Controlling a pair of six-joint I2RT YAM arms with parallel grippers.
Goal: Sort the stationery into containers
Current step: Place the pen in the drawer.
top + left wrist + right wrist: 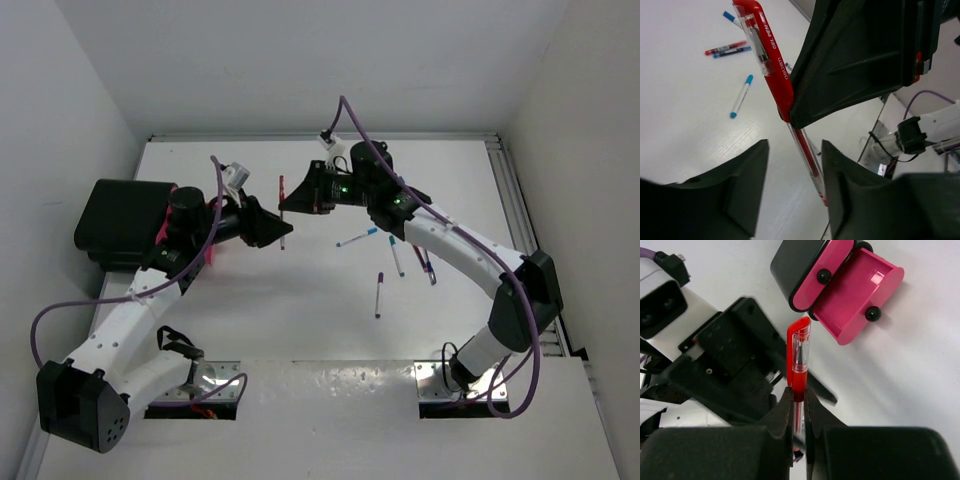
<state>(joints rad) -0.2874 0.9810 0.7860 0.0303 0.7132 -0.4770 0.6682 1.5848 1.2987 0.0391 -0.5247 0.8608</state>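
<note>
My right gripper (300, 200) is shut on a red-capped pen (282, 205) and holds it above the table, as the right wrist view shows (798, 405), with the pen (799, 365) pinched at its grip. My left gripper (275, 228) is open. In the left wrist view (792, 185) the lower end of the pen (772, 70) runs between its fingers, close to the right one. The pink tray (860, 295) lies beside the black box (120, 220) at the left. Several pens lie loose on the table, among them a blue-capped one (357, 238) and a purple-capped one (378, 295).
More pens lie near the right arm (425, 262). The left wrist view shows a blue-capped pen (741, 96) and a red and blue pair (727, 48) on the white table. Walls close the table at the back and sides.
</note>
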